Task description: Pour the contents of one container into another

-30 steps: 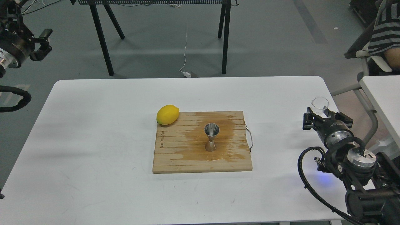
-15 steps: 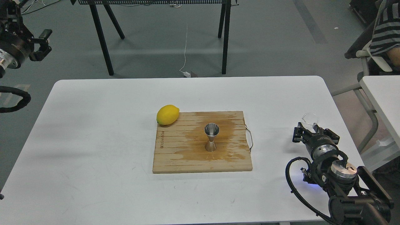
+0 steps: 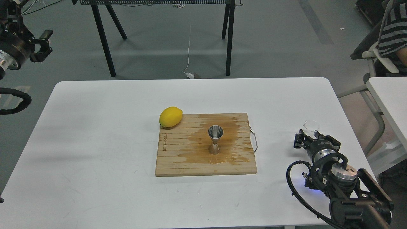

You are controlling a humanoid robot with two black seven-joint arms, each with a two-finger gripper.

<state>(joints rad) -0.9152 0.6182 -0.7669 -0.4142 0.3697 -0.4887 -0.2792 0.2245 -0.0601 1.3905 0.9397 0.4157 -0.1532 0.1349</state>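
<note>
The steel jigger [image 3: 215,140] stands upright in the middle of a wet wooden cutting board [image 3: 178,159]. The clear glass cup [image 3: 311,125] is upright and low over the table's right side, well to the right of the board. My right gripper [image 3: 313,136] is shut on its lower part, and whether the cup's base touches the table is hidden. My left gripper [image 3: 43,44] hangs open and empty in the air beyond the table's far left corner.
A yellow lemon [image 3: 170,116] rests at the board's far left corner. A wire handle [image 3: 254,140] sticks out of the board's right edge. A second table [image 3: 388,98] and a seated person [image 3: 394,35] are at the right, and black stand legs [image 3: 105,41] rise behind the table.
My right arm has lowered and drawn back toward me and slightly left, carrying the glass cup down close to the tabletop. The left arm has barely shifted.
</note>
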